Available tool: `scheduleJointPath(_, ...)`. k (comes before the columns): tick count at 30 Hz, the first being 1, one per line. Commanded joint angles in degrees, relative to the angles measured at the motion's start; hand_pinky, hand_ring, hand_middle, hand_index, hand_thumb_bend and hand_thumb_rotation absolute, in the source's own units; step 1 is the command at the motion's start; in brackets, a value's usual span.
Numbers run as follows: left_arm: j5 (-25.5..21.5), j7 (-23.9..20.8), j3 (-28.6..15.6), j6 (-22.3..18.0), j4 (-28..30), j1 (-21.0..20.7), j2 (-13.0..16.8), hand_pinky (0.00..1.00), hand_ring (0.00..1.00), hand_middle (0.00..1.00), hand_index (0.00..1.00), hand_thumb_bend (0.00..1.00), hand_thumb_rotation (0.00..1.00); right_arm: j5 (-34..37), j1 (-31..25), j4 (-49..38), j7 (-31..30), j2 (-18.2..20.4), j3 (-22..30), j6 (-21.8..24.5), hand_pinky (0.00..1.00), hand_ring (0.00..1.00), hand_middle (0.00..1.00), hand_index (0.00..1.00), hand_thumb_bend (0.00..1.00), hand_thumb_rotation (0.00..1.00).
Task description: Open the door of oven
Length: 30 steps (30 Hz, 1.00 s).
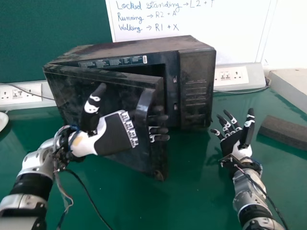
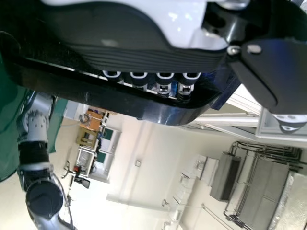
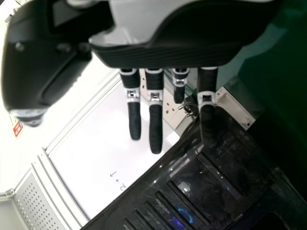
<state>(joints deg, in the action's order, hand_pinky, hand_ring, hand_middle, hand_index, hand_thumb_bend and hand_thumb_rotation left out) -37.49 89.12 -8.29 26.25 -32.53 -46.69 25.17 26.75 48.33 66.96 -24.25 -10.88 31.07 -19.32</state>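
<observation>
Black oven [image 1: 196, 79], door [image 1: 69, 91] ajar at its front. Left hand [image 1: 112, 136]: fingers near straight, threaded behind handle [image 1: 142, 108], unclenched; a skewed pull could slip them off. Right hand [image 1: 232, 143] relaxed, right of oven.

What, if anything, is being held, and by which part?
Nothing is clasped: the left hand has straight fingers passing behind the door handle, not curled round it. The right hand is empty.
</observation>
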Motion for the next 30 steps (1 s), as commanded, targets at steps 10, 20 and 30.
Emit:
scheduleJointPath(10,-12.8,-2.0,-7.3,14.7,18.0,4.5,0.2,0.18,0.23,0.34,0.54,0.69,0.87,0.3,0.9,1.2,-0.4,-0.2,0.2,0.5,0.87,0.94,1.00,1.00,1.00,1.00)
scheduleJointPath(20,-14.7,3.4,-8.6,-5.0,14.2,5.7,1.2,0.12,0.18,0.28,0.53,0.65,0.80,-0.8,0.7,1.1,0.2,-0.7,-0.6,0.5,0.86,0.94,1.00,1.00,1.00,1.00)
scheduleJointPath(30,-11.5,3.4,-5.0,-15.6,18.4,7.7,16.8,0.14,0.21,0.32,0.51,0.98,1.00,-0.9,0.9,1.4,0.6,-1.1,-0.6,0.8,0.83,0.92,1.00,1.00,1.00,1.00)
